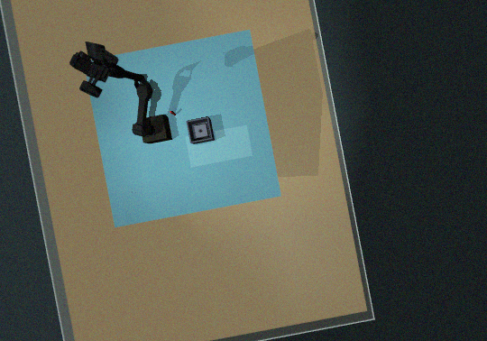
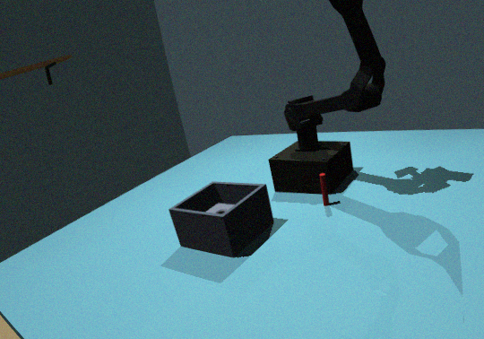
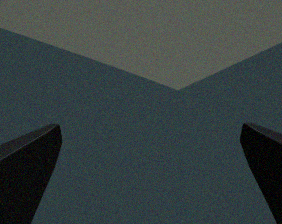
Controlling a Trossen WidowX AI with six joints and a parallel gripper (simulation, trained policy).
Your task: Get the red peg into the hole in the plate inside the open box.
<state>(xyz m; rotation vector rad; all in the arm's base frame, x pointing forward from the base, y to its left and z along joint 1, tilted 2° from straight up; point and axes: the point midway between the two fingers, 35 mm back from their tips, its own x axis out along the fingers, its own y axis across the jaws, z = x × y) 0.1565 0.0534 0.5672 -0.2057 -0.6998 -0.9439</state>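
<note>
The red peg [image 1: 172, 113] [image 2: 324, 190] stands upright on the blue surface, close to the arm's base. The open dark box [image 1: 189, 133] [image 2: 202, 230] stands apart from it. Inside, the pale plate [image 1: 197, 127] [image 2: 217, 207] shows a small dark hole [image 1: 200, 131] [image 2: 221, 212] with nothing in it. My gripper [image 1: 94, 69] [image 3: 151, 132] is open and empty, its fingers wide apart. It is raised high on the far side of the base from the box, well away from the peg. In the exterior view it is out of frame above. The wrist view shows neither peg nor box.
The arm's base [image 1: 158, 130] [image 2: 298, 177] stands beside the peg. The blue tabletop is raised above a tan floor [image 1: 189, 272]. A brown rail [image 2: 33, 68] is on the side wall. The wrist view shows walls meeting a pale ceiling [image 3: 168, 40].
</note>
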